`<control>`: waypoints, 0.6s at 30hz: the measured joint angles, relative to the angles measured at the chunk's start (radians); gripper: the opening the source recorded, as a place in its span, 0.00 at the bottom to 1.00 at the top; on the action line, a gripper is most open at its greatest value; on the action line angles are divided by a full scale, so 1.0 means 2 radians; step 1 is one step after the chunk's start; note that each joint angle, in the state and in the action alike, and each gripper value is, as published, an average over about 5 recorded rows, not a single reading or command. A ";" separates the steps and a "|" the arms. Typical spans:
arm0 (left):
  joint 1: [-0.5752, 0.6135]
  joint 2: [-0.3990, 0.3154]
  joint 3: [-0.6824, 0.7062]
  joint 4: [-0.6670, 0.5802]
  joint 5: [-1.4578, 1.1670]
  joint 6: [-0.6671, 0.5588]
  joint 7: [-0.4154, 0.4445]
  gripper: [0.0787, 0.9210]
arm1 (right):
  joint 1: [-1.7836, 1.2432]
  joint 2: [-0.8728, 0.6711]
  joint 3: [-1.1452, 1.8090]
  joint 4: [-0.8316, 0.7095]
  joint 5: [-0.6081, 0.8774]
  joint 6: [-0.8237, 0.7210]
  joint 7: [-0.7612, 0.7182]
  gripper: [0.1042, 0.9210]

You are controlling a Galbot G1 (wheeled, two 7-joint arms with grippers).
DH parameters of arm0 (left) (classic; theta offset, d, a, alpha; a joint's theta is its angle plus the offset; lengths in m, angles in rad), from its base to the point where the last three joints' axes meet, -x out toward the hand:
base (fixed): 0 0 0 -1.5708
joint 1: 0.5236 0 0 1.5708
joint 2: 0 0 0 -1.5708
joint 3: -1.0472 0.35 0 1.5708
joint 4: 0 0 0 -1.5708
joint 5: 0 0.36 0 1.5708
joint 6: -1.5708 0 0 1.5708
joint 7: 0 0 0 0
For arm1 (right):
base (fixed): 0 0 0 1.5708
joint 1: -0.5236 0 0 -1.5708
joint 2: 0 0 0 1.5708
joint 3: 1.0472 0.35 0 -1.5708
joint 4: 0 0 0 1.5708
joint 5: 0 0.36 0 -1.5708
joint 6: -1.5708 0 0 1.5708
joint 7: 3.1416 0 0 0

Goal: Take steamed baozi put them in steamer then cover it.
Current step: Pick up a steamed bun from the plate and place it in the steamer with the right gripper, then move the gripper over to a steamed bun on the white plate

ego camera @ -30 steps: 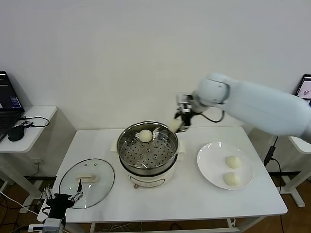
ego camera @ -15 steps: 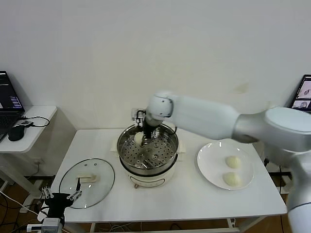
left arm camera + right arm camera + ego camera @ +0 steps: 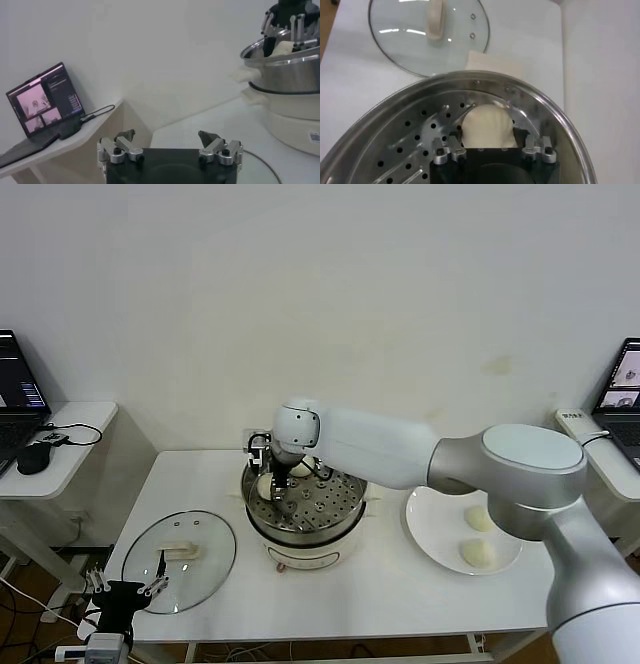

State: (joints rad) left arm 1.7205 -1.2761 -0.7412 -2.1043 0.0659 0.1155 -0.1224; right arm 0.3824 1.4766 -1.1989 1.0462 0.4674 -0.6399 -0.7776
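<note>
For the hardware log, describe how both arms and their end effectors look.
The right arm has smooth white shells with a grey rounded elbow joint. The right end effector is a black block with silver-metal finger links and screws. The left end effector matches: black body, silver links, dark fingertips.

Steamer (image 3: 305, 509): shiny steel pot, tray dotted with holes, cream-white base. Buns (image 3: 486, 126): smooth cream-white. Lid (image 3: 178, 553): clear glass, metal rim, cream-white handle. Plate (image 3: 432, 519): plain white. Tabletop (image 3: 350, 599): white. Laptop (image 3: 45, 100): black, pinkish screen.
</note>
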 measured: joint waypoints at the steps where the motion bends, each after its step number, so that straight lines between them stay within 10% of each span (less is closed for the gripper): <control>1: 0.000 0.000 0.000 0.000 0.000 0.000 0.000 0.88 | 0.002 -0.002 0.000 0.002 -0.002 0.000 -0.004 0.86; 18: -0.002 0.004 0.013 -0.007 0.006 0.002 0.003 0.88 | 0.132 -0.188 -0.043 0.156 -0.044 0.047 -0.122 0.88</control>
State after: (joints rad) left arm 1.7175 -1.2680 -0.7157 -2.1185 0.0783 0.1202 -0.1162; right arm 0.6467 1.1010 -1.2846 1.3587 0.3794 -0.5460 -1.0212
